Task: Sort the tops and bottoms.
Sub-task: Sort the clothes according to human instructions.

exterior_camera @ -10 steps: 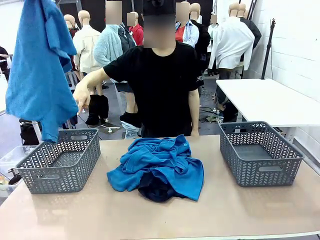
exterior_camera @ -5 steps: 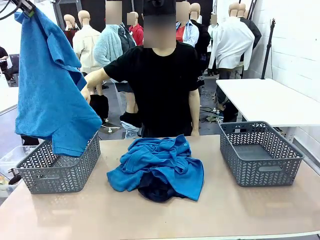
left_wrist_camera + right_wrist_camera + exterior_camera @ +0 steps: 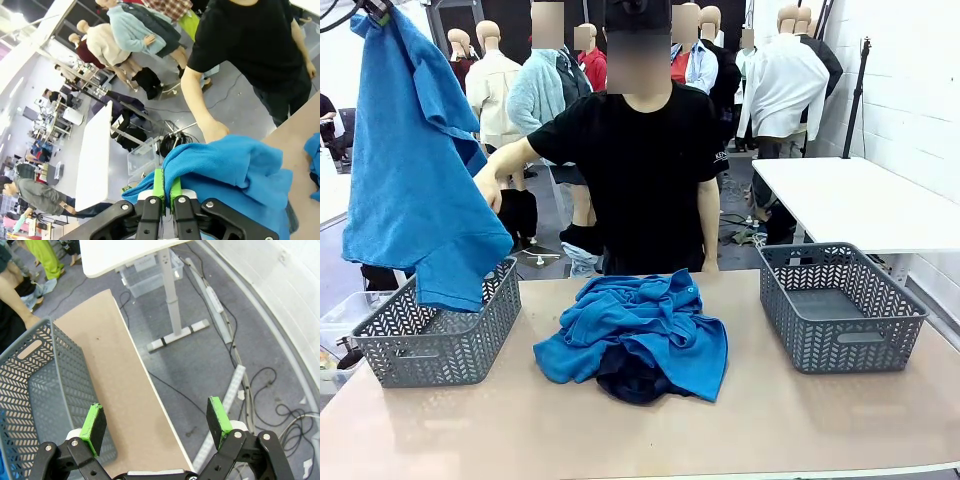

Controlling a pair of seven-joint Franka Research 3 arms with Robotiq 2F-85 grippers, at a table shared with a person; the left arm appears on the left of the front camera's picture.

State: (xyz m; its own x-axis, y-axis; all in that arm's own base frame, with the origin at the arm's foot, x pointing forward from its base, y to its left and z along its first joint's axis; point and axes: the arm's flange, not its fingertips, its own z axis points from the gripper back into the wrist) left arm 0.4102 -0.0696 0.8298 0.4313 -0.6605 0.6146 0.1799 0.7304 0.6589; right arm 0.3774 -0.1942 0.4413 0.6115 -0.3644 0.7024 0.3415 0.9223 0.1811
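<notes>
One bright blue top (image 3: pixel 415 170) hangs full length at the far left, my left gripper (image 3: pixel 375 12) shut on its upper edge. Its hem reaches the rim of the left grey basket (image 3: pixel 450 335). In the left wrist view the green pads (image 3: pixel 158 182) pinch a fold of that top (image 3: pixel 225 165), and the person's hand (image 3: pixel 215 132) is close behind it. More blue tops (image 3: pixel 640 320) lie heaped mid-table, with the dark bottoms (image 3: pixel 630 385) poking out under the front. My right gripper (image 3: pixel 156 422) stands open high over the table's right edge.
The person stands at the far side, one hand (image 3: pixel 488 190) held out beside the hanging top. The right grey basket (image 3: pixel 840 305) holds nothing; its wall (image 3: pixel 35 385) shows below my right gripper. A white table (image 3: pixel 860 200) stands behind on the right.
The hanging top has come down and a little right, so its hem now overlaps the left basket's rim. The person's hand stays beside it. The pile and right gripper have not moved.
</notes>
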